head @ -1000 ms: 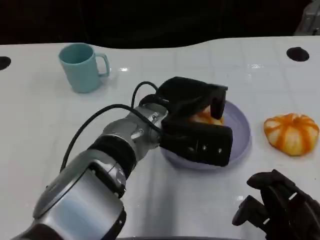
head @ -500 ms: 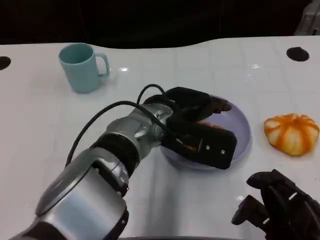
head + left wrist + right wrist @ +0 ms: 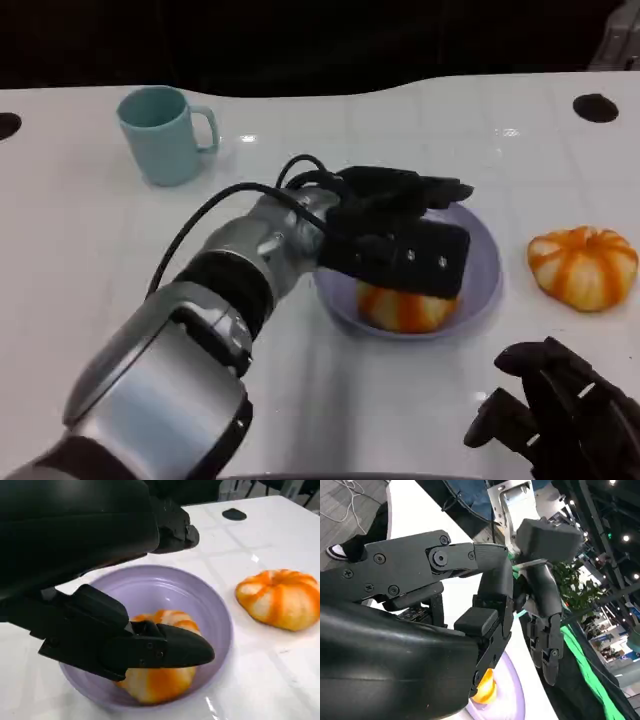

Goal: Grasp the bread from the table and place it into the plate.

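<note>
Bread (image 3: 405,306) now loose in plate (image 3: 482,262), left hand (image 3: 400,228) lifted off, fingers apart (nothing held).

A light blue mug (image 3: 160,135) is standing upright toward the far left of the white table (image 3: 80,250), its handle pointing to the right. A second orange-and-white striped bun (image 3: 583,266) is lying on the table at the right, well apart from the mug. A dark round hole (image 3: 596,108) is showing in the tabletop near the far right corner, and another (image 3: 8,125) is sitting at the left edge.
</note>
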